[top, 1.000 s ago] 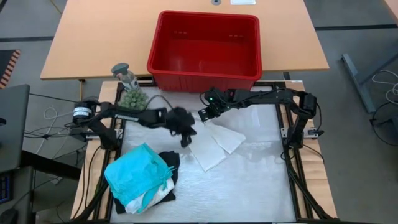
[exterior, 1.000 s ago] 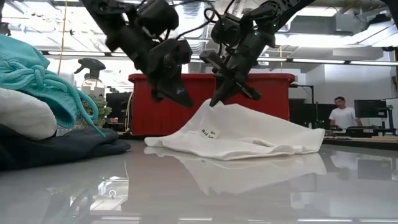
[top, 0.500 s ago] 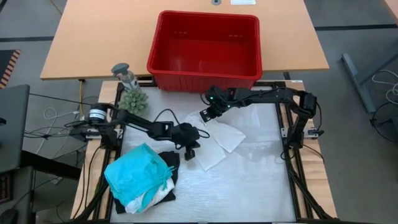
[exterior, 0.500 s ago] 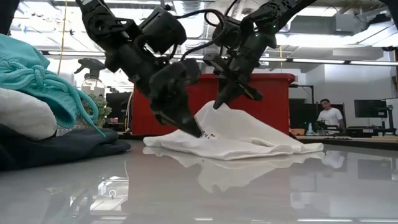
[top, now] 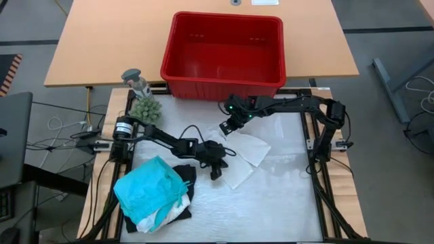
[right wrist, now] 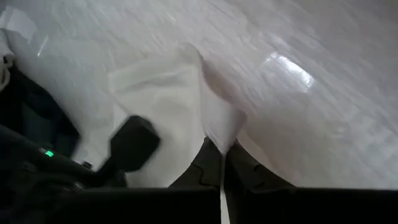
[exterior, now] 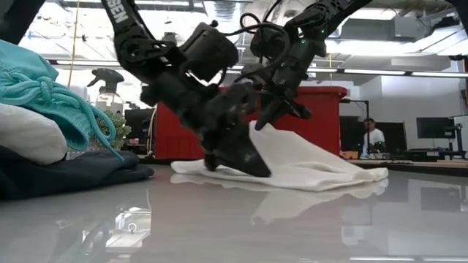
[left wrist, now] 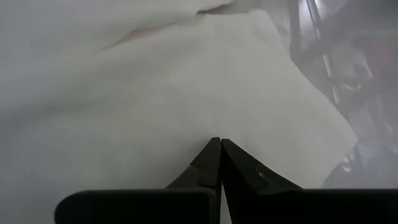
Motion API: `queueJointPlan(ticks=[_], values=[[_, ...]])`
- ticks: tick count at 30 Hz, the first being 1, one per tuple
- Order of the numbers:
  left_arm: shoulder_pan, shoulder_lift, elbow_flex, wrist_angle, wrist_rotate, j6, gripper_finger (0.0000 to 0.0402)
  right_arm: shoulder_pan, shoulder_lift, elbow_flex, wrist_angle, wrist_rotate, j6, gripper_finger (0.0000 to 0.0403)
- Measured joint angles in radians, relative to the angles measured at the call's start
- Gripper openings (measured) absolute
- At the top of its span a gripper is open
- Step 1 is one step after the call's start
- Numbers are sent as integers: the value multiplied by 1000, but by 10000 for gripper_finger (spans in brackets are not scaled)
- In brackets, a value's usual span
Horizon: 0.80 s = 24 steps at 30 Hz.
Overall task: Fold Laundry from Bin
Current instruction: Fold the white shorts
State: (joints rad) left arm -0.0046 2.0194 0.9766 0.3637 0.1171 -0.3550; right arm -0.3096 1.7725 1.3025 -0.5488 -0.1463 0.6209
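Ideally the clenched left gripper (top: 215, 174), empty and pressing on the white garment (top: 247, 150) under its tips, draws toward the right gripper (top: 226, 129), which grips the far corner, keeping edges aligned.

Some readable text shows on the left arm in these views

We see a small green plant (top: 145, 108) and a spray bottle (top: 137, 80) at the white counter's (top: 278, 196) far left corner, a wooden table (top: 102, 41) behind, and a person (exterior: 374, 139) in the room beyond.
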Motion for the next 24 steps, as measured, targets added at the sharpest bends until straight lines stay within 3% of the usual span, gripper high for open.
queueJointPlan(ticks=[9,19,21,24], values=[[20,78,162,-57,58,-7,0,-7,0,0,-11,-10,-25,24],[54,-125,186,-538,106,185,0,-34,-27,0,-13,-10,-51,24],[62,-179,186,-623,57,243,0,-35,-27,0,-23,-10,-53,24],[71,-247,156,-677,-114,259,0,-31,-27,0,-20,-10,-55,24]])
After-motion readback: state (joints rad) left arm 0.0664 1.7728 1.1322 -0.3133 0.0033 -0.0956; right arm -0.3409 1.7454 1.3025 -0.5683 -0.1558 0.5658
